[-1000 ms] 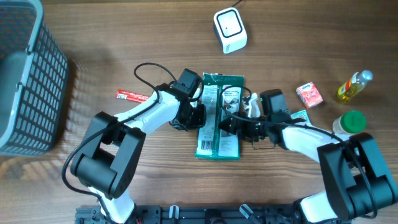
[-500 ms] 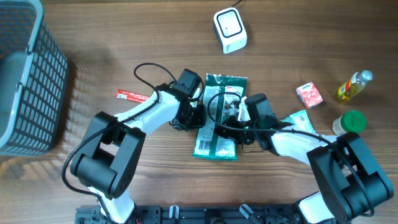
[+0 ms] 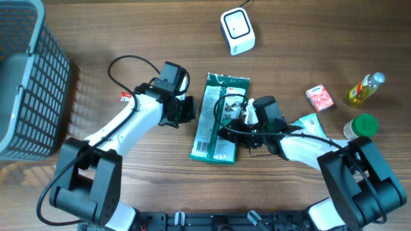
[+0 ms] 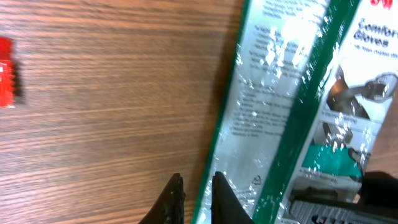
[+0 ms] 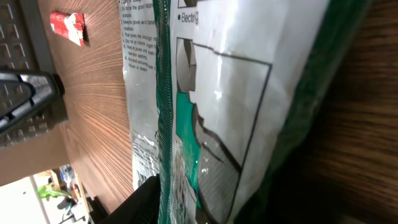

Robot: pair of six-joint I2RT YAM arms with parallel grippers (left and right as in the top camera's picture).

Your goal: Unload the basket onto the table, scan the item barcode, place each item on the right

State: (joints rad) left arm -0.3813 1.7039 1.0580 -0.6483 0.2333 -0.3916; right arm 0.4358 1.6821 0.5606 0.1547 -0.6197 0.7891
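Overhead: found pack [image 3: 209,122] mid-desk under right gripper [image 3: 232,123], grip unclear, likely for carrying to scanner [image 3: 237,31]; left gripper [image 3: 191,109] closed, empty, alongside.

We read "Comfor…" over "Gloves" on the pack [image 4: 292,93], up-right of left gripper [image 4: 196,178]; elsewhere it shows "Electri…". Fine print unreadable.

Glove packet [image 4: 292,93], right of left fingers [image 4: 171,198]: green and clear plastic film, glossy, crinkled, strong glare streaks; white printed insert under it looks like paper.
Table [image 4: 106,124], ahead and left of those fingers: wood grain, matt, fine lines.
Fingers: black, matt, look like hard plastic.
Red wrapper [image 4: 5,81], far left: shiny.
Scanner [image 3: 237,31]: smooth white plastic, slight sheen.
Basket [image 3: 26,83]: grey plastic lattice, matt.
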